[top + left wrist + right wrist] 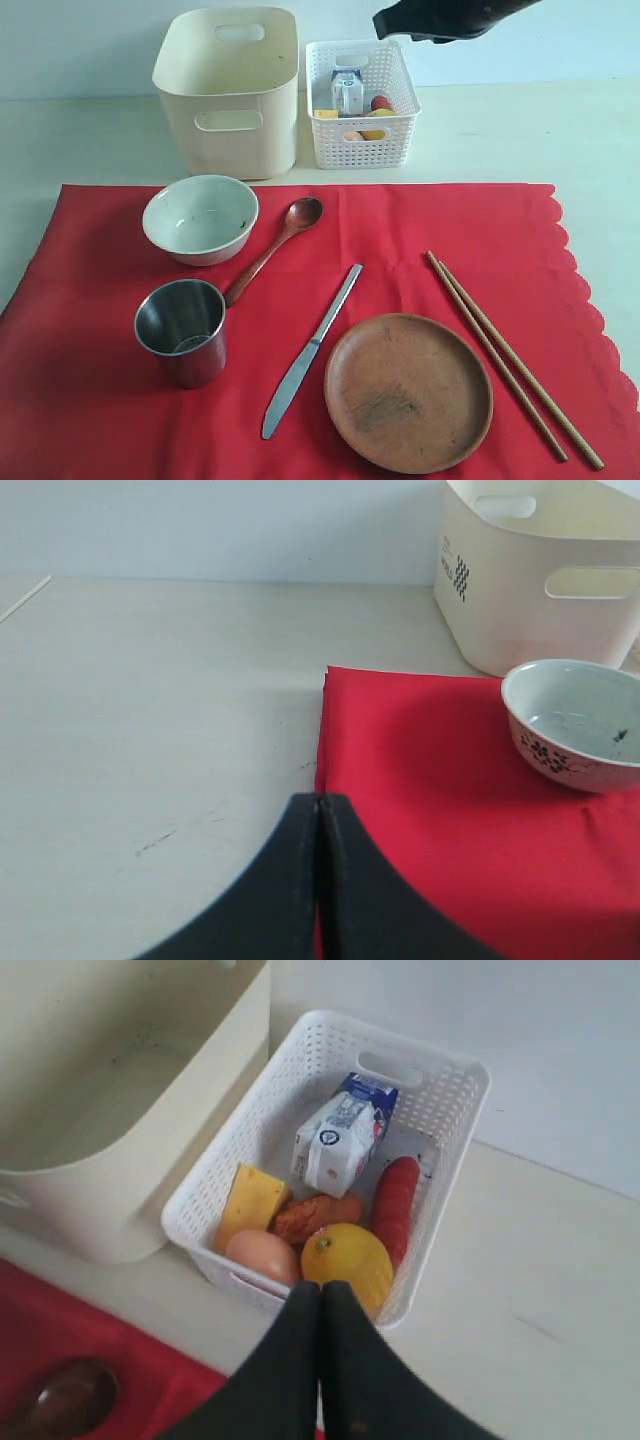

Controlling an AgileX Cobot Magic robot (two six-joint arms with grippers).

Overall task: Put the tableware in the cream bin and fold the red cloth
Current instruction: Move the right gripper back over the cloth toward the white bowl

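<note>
1. The red cloth (90, 400) lies spread flat on the pale desk (70, 140). Its 3 o'clock edge is scalloped, and all the tableware sits on it.
2. A steel cup (183, 330) stands upright, with a pale bowl (200, 218) at its 12 o'clock.
3. A brown wooden spoon (270, 250) slants from the cup's rim toward 1 o'clock.
4. A metal knife (310, 355) lies along the 1-to-7 o'clock line. A round brown plate (408, 392) is at its 3 o'clock.
5. The chopsticks (510, 360) lie side by side at the plate's 3 o'clock, running 11 to 5.
6. The cream bin (228, 90) stands off the cloth at the bowl's 12 o'clock. A white basket (362, 145) holding food is just beside it at 3 o'clock.
7. The left end effector (318, 802) is well above the desk by the cloth's corner. Its fingers are pressed together and hold nothing. The bowl and bin lie ahead of it, apart.
8. The right end effector (320, 1290) hangs tilted down over the basket's near rim, pinched closed and holding nothing. It is well apart from the tableware.
</note>
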